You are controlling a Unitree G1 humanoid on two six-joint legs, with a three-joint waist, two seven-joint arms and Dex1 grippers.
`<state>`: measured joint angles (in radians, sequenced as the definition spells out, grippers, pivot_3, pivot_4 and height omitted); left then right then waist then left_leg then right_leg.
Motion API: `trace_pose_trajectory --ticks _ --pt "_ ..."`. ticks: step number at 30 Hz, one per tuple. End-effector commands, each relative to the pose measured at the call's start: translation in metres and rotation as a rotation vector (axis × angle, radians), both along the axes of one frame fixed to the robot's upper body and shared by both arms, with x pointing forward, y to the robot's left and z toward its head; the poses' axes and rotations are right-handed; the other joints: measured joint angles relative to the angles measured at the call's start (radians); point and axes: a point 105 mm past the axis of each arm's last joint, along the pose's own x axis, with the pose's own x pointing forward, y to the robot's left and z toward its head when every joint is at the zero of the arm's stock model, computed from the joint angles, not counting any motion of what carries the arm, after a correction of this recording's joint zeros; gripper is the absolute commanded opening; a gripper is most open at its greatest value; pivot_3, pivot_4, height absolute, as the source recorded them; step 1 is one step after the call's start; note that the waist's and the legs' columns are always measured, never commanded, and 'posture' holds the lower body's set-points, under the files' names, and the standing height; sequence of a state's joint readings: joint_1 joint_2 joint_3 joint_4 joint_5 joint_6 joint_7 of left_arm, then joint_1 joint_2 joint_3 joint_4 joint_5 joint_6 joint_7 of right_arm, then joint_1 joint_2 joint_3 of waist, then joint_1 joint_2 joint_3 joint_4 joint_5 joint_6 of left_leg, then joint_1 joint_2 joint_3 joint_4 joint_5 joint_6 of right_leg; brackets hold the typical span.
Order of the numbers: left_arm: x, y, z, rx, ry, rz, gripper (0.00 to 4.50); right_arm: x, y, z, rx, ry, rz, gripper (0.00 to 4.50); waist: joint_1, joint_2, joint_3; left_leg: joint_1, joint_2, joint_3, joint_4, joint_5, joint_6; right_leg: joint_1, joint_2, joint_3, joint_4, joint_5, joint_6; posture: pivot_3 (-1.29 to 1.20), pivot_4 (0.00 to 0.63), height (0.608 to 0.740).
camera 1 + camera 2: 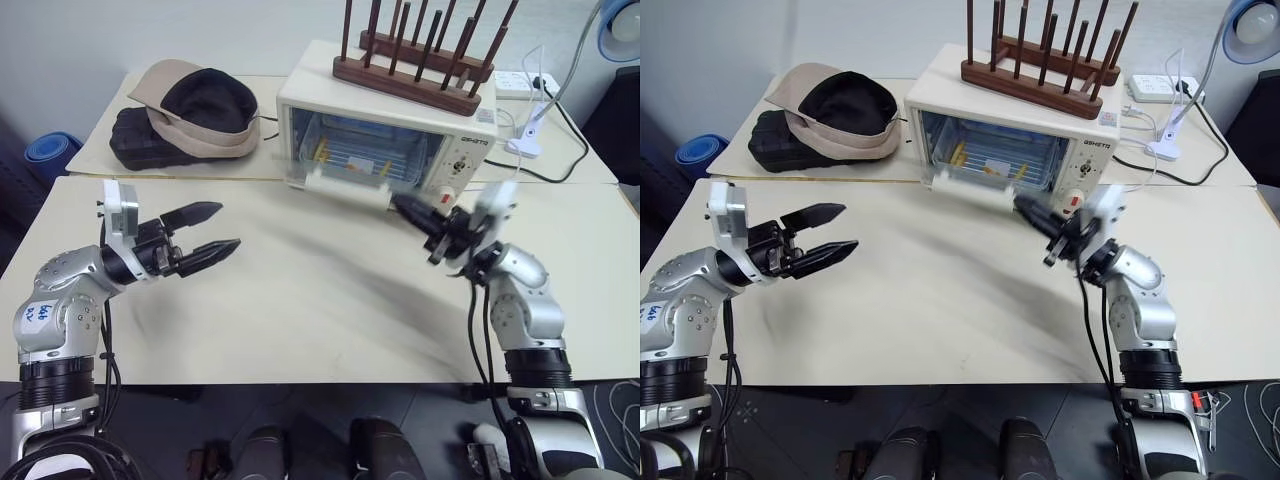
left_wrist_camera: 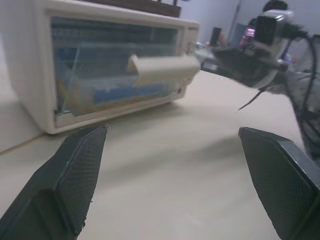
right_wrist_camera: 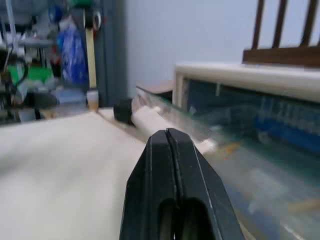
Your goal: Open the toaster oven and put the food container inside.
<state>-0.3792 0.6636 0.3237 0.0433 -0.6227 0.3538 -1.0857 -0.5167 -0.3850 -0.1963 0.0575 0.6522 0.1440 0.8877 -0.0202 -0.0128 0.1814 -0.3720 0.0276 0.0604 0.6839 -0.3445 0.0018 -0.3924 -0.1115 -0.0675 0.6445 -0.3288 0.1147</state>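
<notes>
Food container (image 1: 352,152) sits inside toaster oven (image 1: 385,135) at tabletop (image 1: 300,300) rear; door part-open. Light, rigid, slick plastic; grip across its blue clips. Left claw (image 1: 212,228) spread, empty; right claw (image 1: 408,210) pinched closed beside door handle (image 1: 345,187).

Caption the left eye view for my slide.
Food container sits inside the toaster oven; shut right gripper at its partly open door, open left gripper apart.

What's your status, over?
Left end effector open, empty. Right end effector shut beside cream-white toaster oven's half-closed glass door. Clear plastic food container inside.
</notes>
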Motion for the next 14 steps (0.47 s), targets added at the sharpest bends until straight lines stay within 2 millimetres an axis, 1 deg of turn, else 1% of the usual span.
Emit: trace_pose_trajectory --ticks 1,2,3,4,5,6,7,8,9,11,12,14 --pt "-0.005 0.008 -0.01 0.101 -0.045 0.034 4.5 -0.014 -0.012 0.018 0.016 -0.02 0.011 0.41 -0.003 0.0 0.0 0.0 0.0 0.0 0.0 0.0 0.0 0.0 0.001 0.0 0.0 0.0 0.0 0.0 0.15 0.74" --pt "-0.007 0.012 -0.018 0.141 -0.047 0.046 4.5 -0.021 -0.01 0.012 -0.047 -0.004 0.041 0.52 -0.002 0.0 0.0 0.0 0.0 0.0 -0.001 0.0 0.0 0.0 0.001 -0.001 0.0 0.0 0.0 0.0 0.15 0.74" --pt "-0.008 0.016 -0.025 0.184 -0.048 0.061 4.5 -0.029 -0.007 0.005 -0.128 -0.006 0.063 0.89 -0.003 0.0 0.0 0.0 0.0 0.001 -0.001 0.0 0.0 0.0 0.001 -0.001 -0.001 0.0 0.0 0.0 0.15 0.74" --pt "-0.009 0.019 -0.032 0.224 -0.051 0.07 4.5 -0.037 -0.005 -0.005 -0.22 -0.014 0.085 1.15 -0.002 0.0 0.0 0.0 0.0 0.001 -0.002 0.0 0.0 -0.001 0.002 -0.001 -0.001 0.0 0.0 0.0 0.15 0.74" --pt "-0.011 0.022 -0.036 0.247 -0.053 0.079 4.5 -0.045 -0.004 -0.019 -0.344 -0.024 0.105 1.53 -0.002 0.0 0.0 0.0 0.0 0.001 -0.002 0.0 0.001 -0.001 0.002 -0.001 -0.002 0.0 0.0 0.0 0.15 0.74" --pt "-0.012 0.026 -0.041 0.281 -0.056 0.094 4.5 -0.056 -0.004 -0.036 -0.478 -0.041 0.148 1.81 -0.001 0.0 0.0 0.0 0.0 0.002 -0.002 -0.001 0.001 -0.001 0.003 0.0 -0.002 0.0 0.0 0.0 0.15 0.74" --pt "-0.014 0.029 -0.046 0.305 -0.054 0.102 4.5 -0.065 -0.007 -0.05 -0.564 -0.03 0.183 2.12 0.001 0.0 0.0 0.0 0.0 0.003 -0.002 -0.001 0.002 -0.001 0.003 0.0 -0.003 0.0 0.0 0.0 0.15 0.74" --pt "-0.017 0.032 -0.05 0.323 -0.048 0.103 4.5 -0.069 -0.011 -0.057 -0.583 -0.016 0.18 2.4 0.002 0.0 0.0 0.0 0.0 0.004 -0.002 -0.001 0.002 -0.001 0.003 0.0 -0.004 0.0 0.0 0.0 0.15 0.74" --pt "-0.022 0.035 -0.053 0.343 -0.045 0.101 4.5 -0.072 -0.016 -0.061 -0.58 0.002 0.175 2.85 0.003 0.0 0.0 0.0 0.0 0.005 -0.002 -0.002 0.003 0.0 0.003 0.001 -0.005 0.0 0.0 0.0 0.15 0.74" --pt "-0.029 0.04 -0.055 0.338 -0.034 0.103 4.5 -0.077 -0.023 -0.069 -0.602 0.014 0.171 3.44 0.001 0.0 0.0 0.0 0.0 0.007 -0.002 -0.002 0.003 0.0 0.002 0.001 -0.005 0.0 0.0 0.0 0.15 0.74" --pt "-0.031 0.042 -0.054 0.327 -0.034 0.114 4.5 -0.078 -0.026 -0.073 -0.596 0.028 0.164 3.74 -0.002 0.0 0.0 0.001 0.0 0.008 -0.002 -0.002 0.004 0.0 0.001 0.0 -0.005 0.0 0.0 0.0 0.15 0.74" --pt "-0.034 0.045 -0.058 0.363 -0.016 0.128 4.5 -0.077 -0.035 -0.079 -0.585 0.044 0.13 4.34 -0.002 0.0 0.0 0.001 0.001 0.008 -0.001 -0.002 0.004 0.0 0.0 0.0 -0.005 0.0 0.0 0.0 0.15 0.74"
